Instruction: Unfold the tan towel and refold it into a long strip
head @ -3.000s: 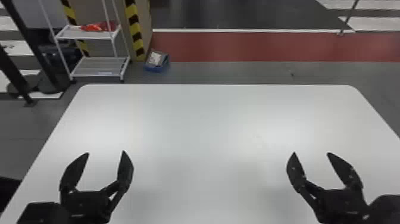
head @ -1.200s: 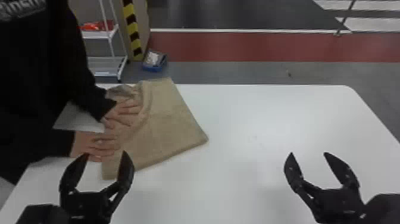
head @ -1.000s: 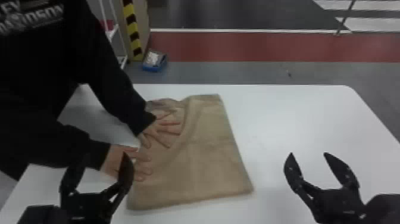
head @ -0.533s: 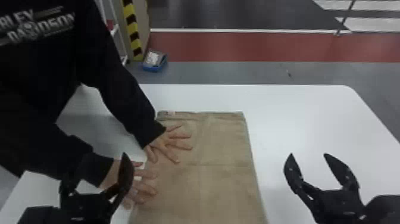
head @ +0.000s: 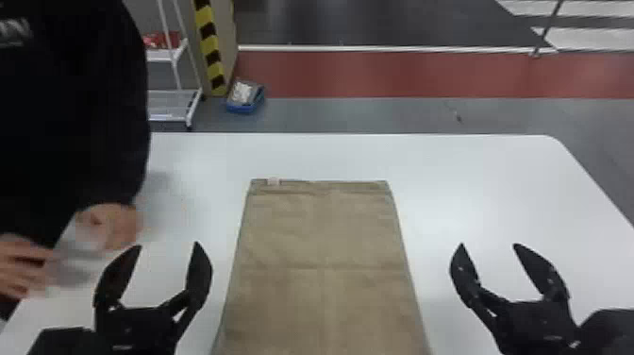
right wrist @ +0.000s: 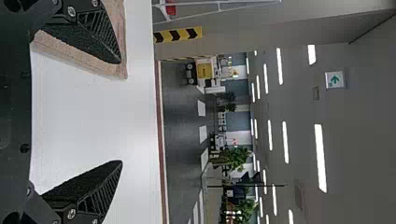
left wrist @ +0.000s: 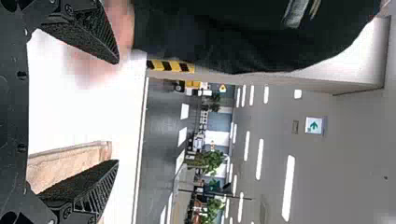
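One tan towel [head: 321, 236] lies flat on the desk [head: 495, 189]

It sits between the left gripper [head: 167, 244] and the right gripper [head: 489, 244], its far end set in from the desk's far edge and roughly parallel to it. Both grippers' fingers stand spread. A person's hands [head: 113, 225] are near the desk's left edge, off the towel.

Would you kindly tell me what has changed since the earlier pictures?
The towel, absent at first, came in at the left, then moved right and toward the robot. A person's hands let go of it and drew back left. The left gripper and right gripper stayed about where they were, fingers open.
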